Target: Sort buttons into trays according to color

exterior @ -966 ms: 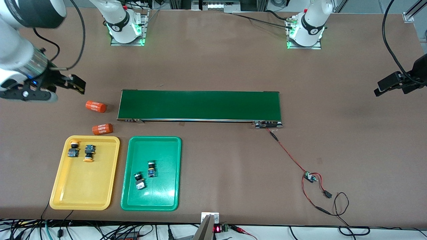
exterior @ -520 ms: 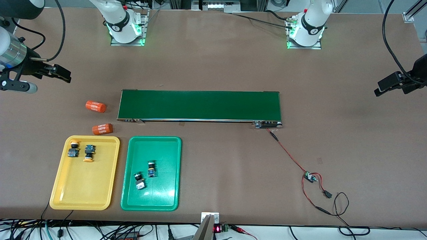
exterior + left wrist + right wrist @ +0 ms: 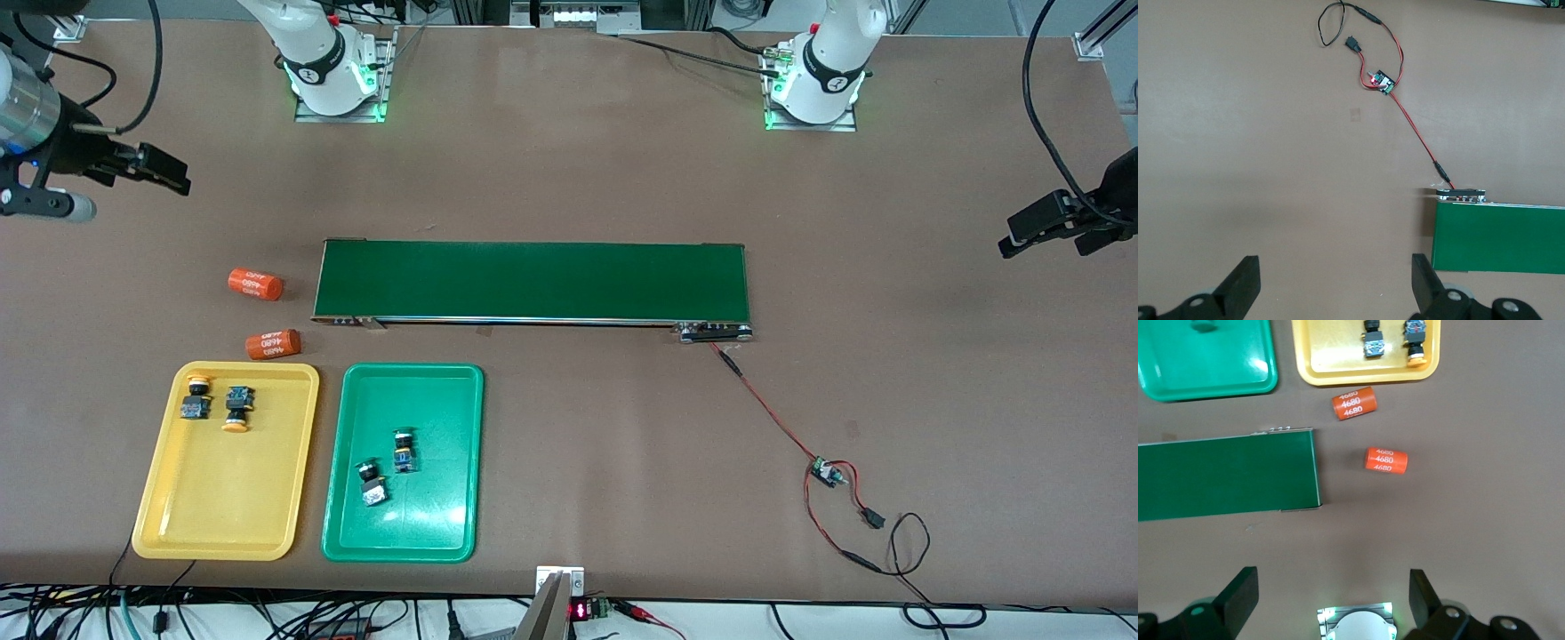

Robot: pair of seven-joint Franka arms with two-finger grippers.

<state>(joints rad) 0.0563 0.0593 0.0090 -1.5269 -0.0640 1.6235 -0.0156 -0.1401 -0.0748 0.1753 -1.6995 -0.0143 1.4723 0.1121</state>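
Observation:
The yellow tray [image 3: 222,507] holds two yellow-capped buttons [image 3: 195,397] [image 3: 236,408] lying at its end nearest the conveyor. Beside it, the green tray [image 3: 431,524] holds two green-capped buttons [image 3: 404,450] [image 3: 372,483] near its middle. My right gripper [image 3: 169,173] hangs open and empty over bare table near the right arm's end, well away from both trays. Its wrist view shows the yellow tray [image 3: 1338,368], both yellow buttons [image 3: 1373,340] [image 3: 1415,339] and the open right gripper [image 3: 1331,587]. My left gripper [image 3: 1022,233] waits open over the left arm's end; its fingers [image 3: 1245,280] hold nothing.
A long dark-green conveyor belt [image 3: 533,281] lies across the table's middle. Two orange cylinders marked 4680 [image 3: 255,284] [image 3: 273,344] lie between it and the yellow tray. Red wires run from the belt to a small circuit board [image 3: 827,471].
My right gripper has drawn away from the orange cylinders toward the table's edge at the right arm's end, still open. The buttons, trays and left arm have not moved.

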